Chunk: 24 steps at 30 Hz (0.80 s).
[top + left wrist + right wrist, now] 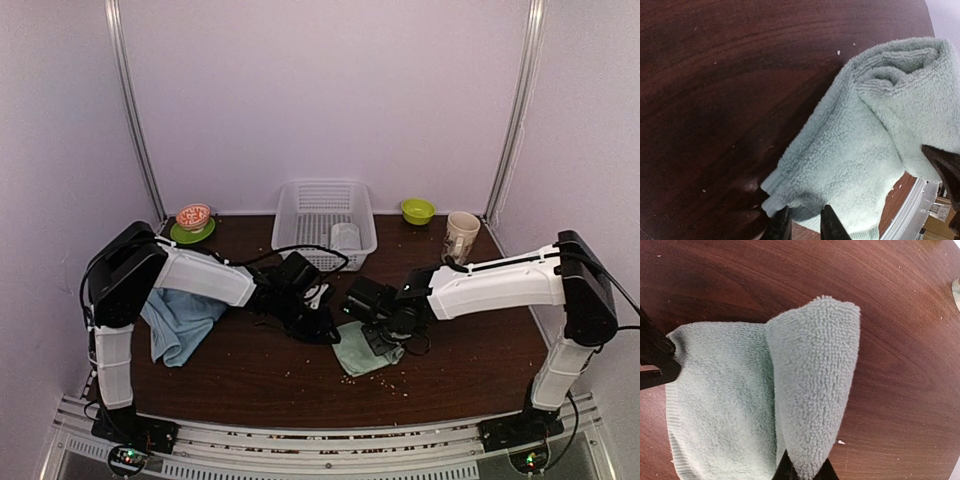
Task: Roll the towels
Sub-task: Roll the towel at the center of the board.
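Cloth being worked is the pale green towel [720, 405], lying near mid tabletop [260, 370], a bit toward the near edge, btwn the two hands. R hand [805, 472] is pinched almost closed on a fold of it: its wrist view shows a flap of terry standing up from the fingertips and leaning over the flatter part of the towel, which lies spread on the wood to the left in that view. L hand [805, 227] is at the towel's opposite side, jaws narrow w/ the hemmed edge caught btwn them. In the R wrist view its dark fingers [660, 360] meet the towel's corner, where the cloth puckers. In the L wrist view the far part of the towel is doubled over into a loose, thick fold, w/ a dark bit of the R hand showing at the right edge against it. Light blue towel [180, 320] lies crumpled at the left of the tabletop, partly under the L arm [200, 275], well apart from the green one. Greyish-white towel [345, 237] sits inside the white lattice basket [290, 215] at back centre. Back left: green plate [180, 237] w/ an orange-patterned bowl [193, 215] on it. Back right: small green bowl [418, 210] and, nearer, a pale mug [462, 235] just beyond the R arm [500, 280]. Pale specks dot the wood.
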{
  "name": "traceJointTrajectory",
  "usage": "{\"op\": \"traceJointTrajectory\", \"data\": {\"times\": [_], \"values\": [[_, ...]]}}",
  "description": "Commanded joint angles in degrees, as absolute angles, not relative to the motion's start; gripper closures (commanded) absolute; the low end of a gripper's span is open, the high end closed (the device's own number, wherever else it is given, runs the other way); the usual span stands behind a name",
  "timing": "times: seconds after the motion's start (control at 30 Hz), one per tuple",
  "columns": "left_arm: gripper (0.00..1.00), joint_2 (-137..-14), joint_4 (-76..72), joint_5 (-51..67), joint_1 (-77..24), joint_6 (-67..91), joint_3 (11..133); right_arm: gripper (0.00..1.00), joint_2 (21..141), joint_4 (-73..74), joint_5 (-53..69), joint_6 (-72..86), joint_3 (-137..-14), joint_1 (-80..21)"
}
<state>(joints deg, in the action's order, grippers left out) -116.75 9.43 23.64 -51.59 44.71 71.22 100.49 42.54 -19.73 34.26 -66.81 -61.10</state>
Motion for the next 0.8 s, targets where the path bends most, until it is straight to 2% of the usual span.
{"op": "traceJointTrajectory", "data": {"times": [0.0,0.17,0.4,0.77], "values": [[0.80,-118.0,6.9,24.7,-52.0,45.4,71.6,1.00,102.6,42.2,-21.7,33.9,-69.8,-63.2],[0.80,-118.1,6.9,24.9,-52.0,45.3,71.6,0.99,102.7,40.0,-19.1,33.4,-69.8,-63.9],[0.80,-118.0,7.2,25.0,-52.0,44.9,71.4,0.78,100.4,36.2,-15.6,32.4,-66.9,-63.9],[0.80,-117.6,8.3,24.4,-52.0,44.2,71.5,0.66,97.5,27.6,-7.2,29.6,-63.0,-63.9]]}}
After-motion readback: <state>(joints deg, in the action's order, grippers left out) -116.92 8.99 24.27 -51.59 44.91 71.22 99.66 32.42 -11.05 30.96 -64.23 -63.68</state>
